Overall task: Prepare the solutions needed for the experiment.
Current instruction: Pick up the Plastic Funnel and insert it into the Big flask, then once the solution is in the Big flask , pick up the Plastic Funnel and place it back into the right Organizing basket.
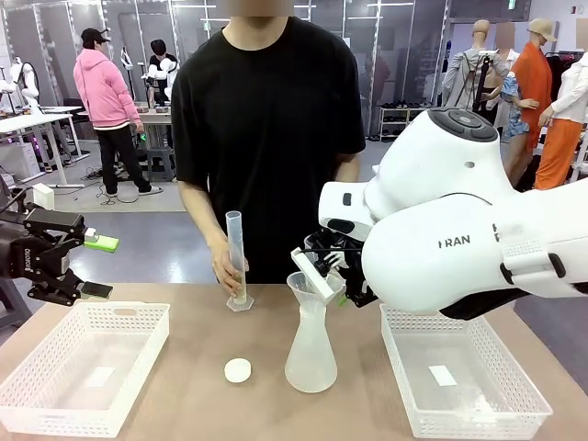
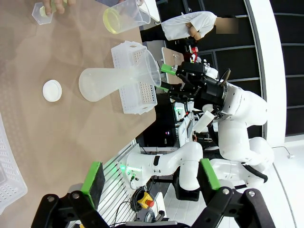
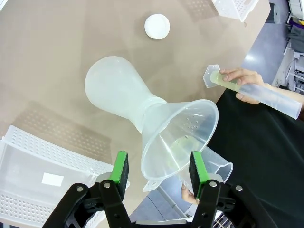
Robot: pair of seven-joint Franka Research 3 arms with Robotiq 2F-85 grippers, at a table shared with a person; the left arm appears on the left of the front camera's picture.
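Right hand (image 3: 159,166): jaws apart astride the funnel (image 3: 183,137), not gripping; funnel sits in the flask (image 3: 114,90) for pouring.
Left hand (image 1: 99,266): open, empty, parked aside.
Solutions (image 2: 113,21): in the person's beaker (image 2: 130,14) and cylinder.

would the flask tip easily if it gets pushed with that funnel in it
Probably not from a low push: the flask has a wide base. A push up high seems riskier, since the funnel adds a broad top and may pop out. It looks like light plastic, so it may slide.

Flask (image 1: 310,358), cylinder (image 1: 236,239) obstruct centre; gap between.
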